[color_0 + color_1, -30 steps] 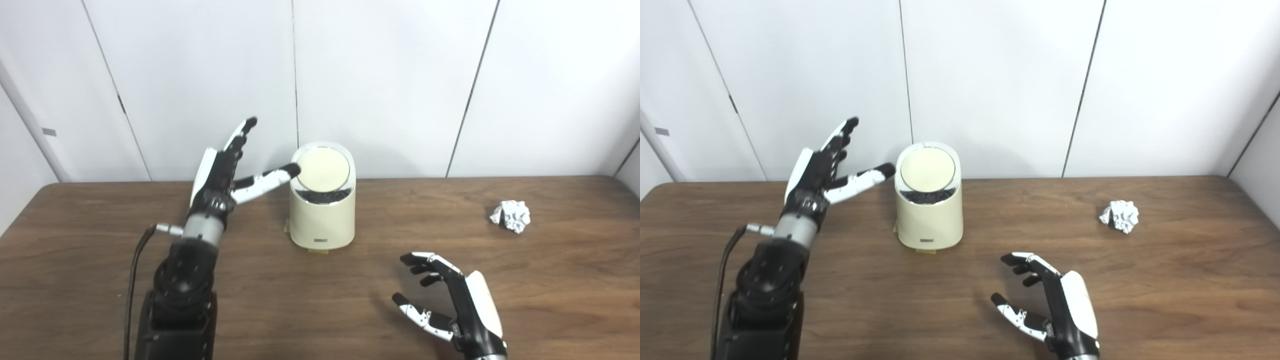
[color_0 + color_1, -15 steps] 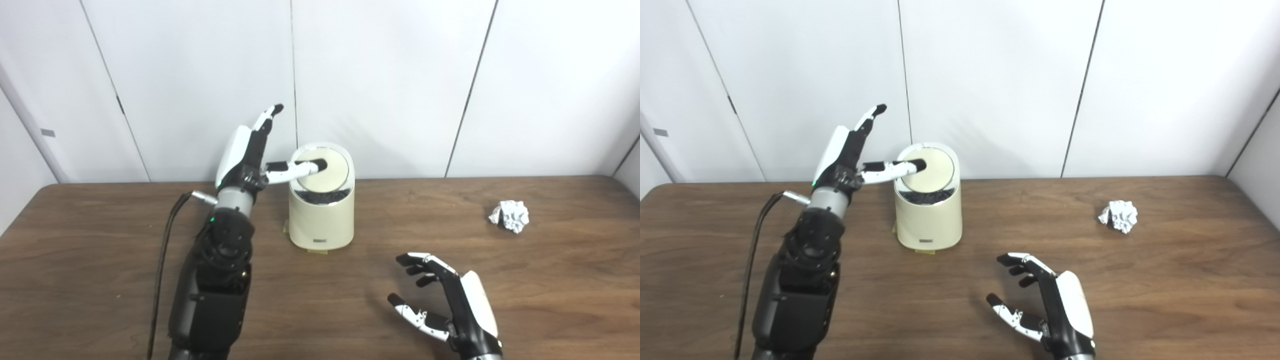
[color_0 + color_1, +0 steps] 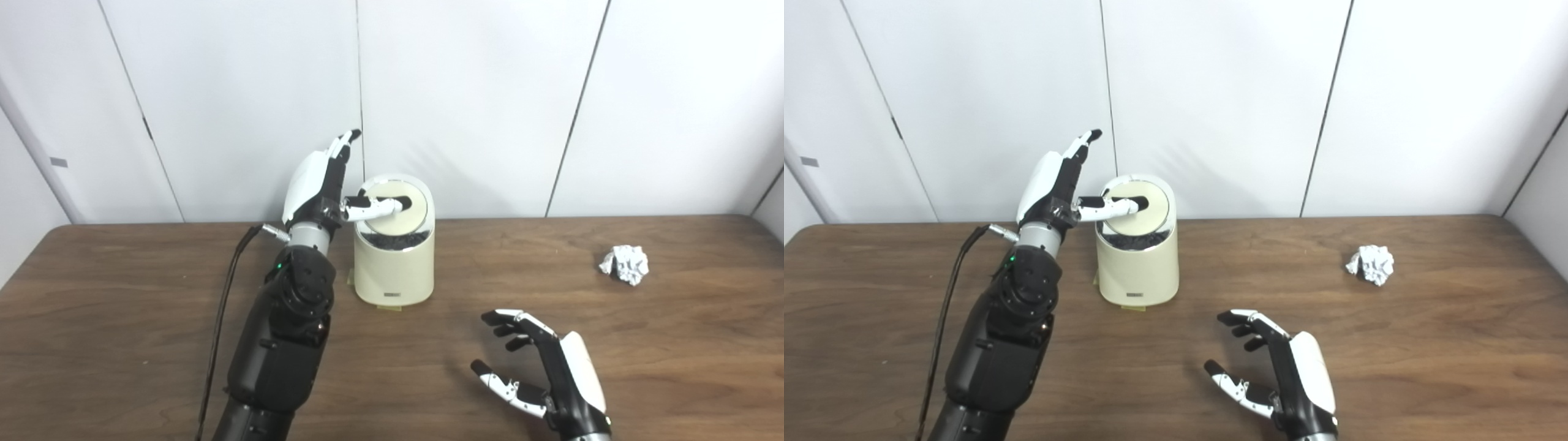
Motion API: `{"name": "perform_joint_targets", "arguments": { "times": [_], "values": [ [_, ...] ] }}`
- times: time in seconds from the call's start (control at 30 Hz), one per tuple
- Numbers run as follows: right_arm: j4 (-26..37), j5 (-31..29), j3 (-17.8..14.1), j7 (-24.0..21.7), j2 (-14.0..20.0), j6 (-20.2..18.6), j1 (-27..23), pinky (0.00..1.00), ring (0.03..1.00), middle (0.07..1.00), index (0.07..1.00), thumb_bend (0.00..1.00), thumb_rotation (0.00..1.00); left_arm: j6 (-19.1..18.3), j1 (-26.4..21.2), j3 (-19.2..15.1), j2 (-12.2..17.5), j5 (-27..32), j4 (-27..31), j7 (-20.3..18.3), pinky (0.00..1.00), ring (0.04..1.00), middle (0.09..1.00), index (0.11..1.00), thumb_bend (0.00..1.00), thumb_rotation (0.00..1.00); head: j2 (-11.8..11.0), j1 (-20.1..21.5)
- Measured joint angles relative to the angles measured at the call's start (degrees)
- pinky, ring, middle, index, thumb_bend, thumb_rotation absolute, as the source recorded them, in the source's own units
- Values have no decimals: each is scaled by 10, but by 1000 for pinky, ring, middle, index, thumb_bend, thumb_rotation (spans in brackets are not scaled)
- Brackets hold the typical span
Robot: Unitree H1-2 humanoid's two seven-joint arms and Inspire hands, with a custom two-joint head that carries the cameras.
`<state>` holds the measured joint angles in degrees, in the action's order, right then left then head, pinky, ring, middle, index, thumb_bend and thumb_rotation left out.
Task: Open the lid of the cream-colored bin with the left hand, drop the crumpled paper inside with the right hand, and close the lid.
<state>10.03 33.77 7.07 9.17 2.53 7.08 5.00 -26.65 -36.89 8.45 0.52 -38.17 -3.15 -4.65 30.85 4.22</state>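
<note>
where the wooden table (image 3: 122,294) meets white wall panels, we see a cream bin (image 3: 395,263).
its lid (image 3: 409,211) is shut above a dark shiny band; left hand (image 3: 321,187) splayed, thumb on lid; right hand (image 3: 551,380) released, crumpled paper (image 3: 625,264) well right of the bin.

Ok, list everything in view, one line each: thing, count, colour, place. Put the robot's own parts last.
bin: one, cream, standing at the back middle of the table.
lid: one, cream disc with a pale rim, on top of the bin, tilted toward the camera with a dark shiny band below its front edge.
crumpled paper: one, white, lying alone on the right part of the table.
table: one, dark brown wood, across the lower picture.
wall panels: white, behind the table.
cable: one, black, running along the left arm.
left robot hand: one, black and white, open, thumb tip over the lid.
right robot hand: one, black and white, open, empty, over the front of the table.
</note>
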Motion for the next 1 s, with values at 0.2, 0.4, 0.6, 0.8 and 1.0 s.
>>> {"name": "perform_joint_targets", "arguments": {
  "times": [0.2,0.4,0.6,0.8,1.0],
  "values": [
    [0,2,0,0,0,0,0,532,651,692,679,291,190,0,-10,13,18,-8,-35,18,1000,1000,1000,1000,872,245,3,4],
    [1,3,0,0,0,-1,1,539,656,693,676,289,182,0,-29,16,44,-10,-47,25,1000,1000,1000,1000,893,161,4,3],
    [1,3,0,0,0,-1,1,532,651,692,675,293,199,0,-32,22,48,-25,-48,25,1000,1000,1000,1000,934,82,4,4],
    [1,3,-1,0,0,-1,1,530,650,691,676,291,200,1,-34,66,73,-68,-75,24,1000,1000,1000,1000,984,98,7,4],
    [1,3,-1,0,0,-1,2,541,656,692,678,294,214,37,-43,142,128,-141,-88,41,1000,1000,1000,1000,1000,163,6,8]
  ]
}}
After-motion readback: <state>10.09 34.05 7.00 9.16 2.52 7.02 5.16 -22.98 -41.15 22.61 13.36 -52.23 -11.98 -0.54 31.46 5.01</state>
